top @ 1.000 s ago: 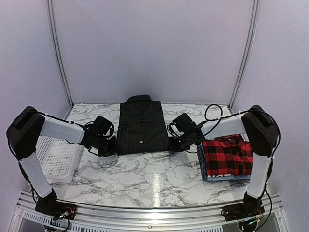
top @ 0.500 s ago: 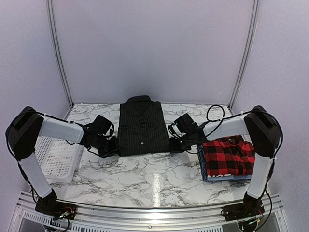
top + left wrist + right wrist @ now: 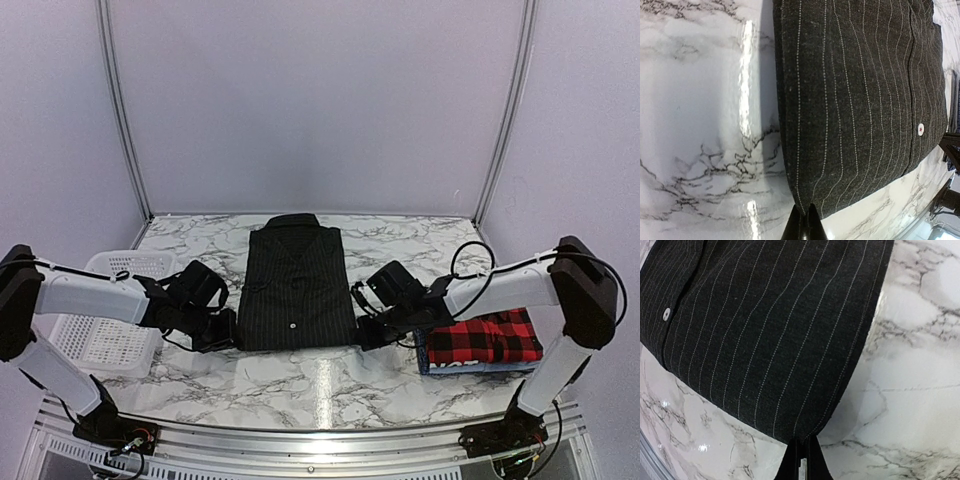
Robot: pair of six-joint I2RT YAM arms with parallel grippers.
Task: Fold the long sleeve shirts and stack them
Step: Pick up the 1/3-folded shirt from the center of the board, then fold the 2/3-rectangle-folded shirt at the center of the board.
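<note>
1. Left end effector (image 3: 803, 222): jaws pressed together on the near-left hem corner of the black pinstripe shirt (image 3: 293, 285). Right end effector (image 3: 801, 457): closed the same way on the near-right corner.
2. The pinstripe shirt lies flat mid-table, buttoned front up, collar at the far side. The red plaid shirt (image 3: 492, 335) sits folded at the right on a blue folded shirt (image 3: 465, 366), of which only the near edge shows. A white mesh basket (image 3: 95, 340) is at the left edge.
3. Risk: both grips look like thin bites at the very fingertips, so 1 corner slipping out would skew the fold.
4. Risk: uneven pull between the 2 arms would twist the hem and wrinkle the front.
5. Risk: the table (image 3: 330, 385) is glossy, so the whole shirt may slide instead of folding over.
6. Risk: the right arm's forearm reaches across above the plaid stack — a low sweep could knock it askew.
7. Surface: polished white marble pattern with grey veins and bright glare patches.
8. Room: plain pale walls, 2 metal uprights at the back corners, aluminium rail along the near edge.
</note>
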